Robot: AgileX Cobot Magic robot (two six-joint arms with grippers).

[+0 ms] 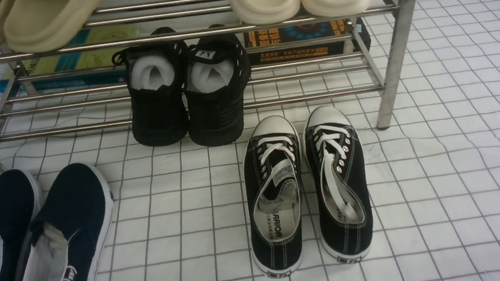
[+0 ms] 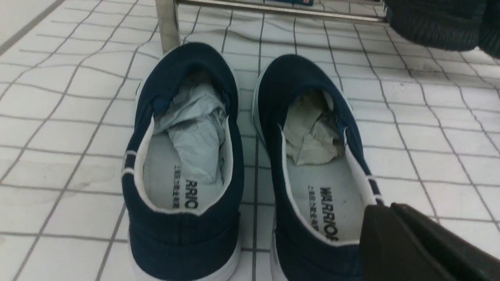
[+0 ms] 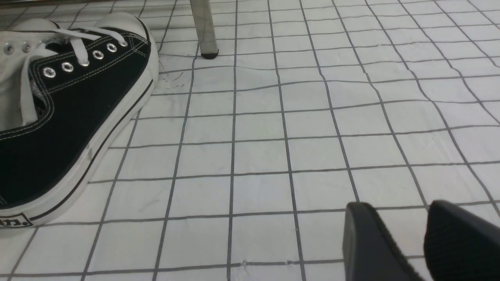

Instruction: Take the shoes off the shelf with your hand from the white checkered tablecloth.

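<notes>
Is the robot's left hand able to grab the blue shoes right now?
Probably yes. The left hand, shut, sits right at the heel of one of the blue shoes, which lie on the checkered tablecloth with nothing between. It would need to open first.

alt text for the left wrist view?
A pair of navy slip-on shoes stuffed with crumpled paper sits side by side on a white checkered tablecloth. The black left claw is shut by the nearer heel, with a steel shelf post behind.

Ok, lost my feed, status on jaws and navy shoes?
Left gripper shut, empty. Right gripper open, empty. Navy shoes on the checkered cloth, off the rack. Nothing blocking.
</notes>
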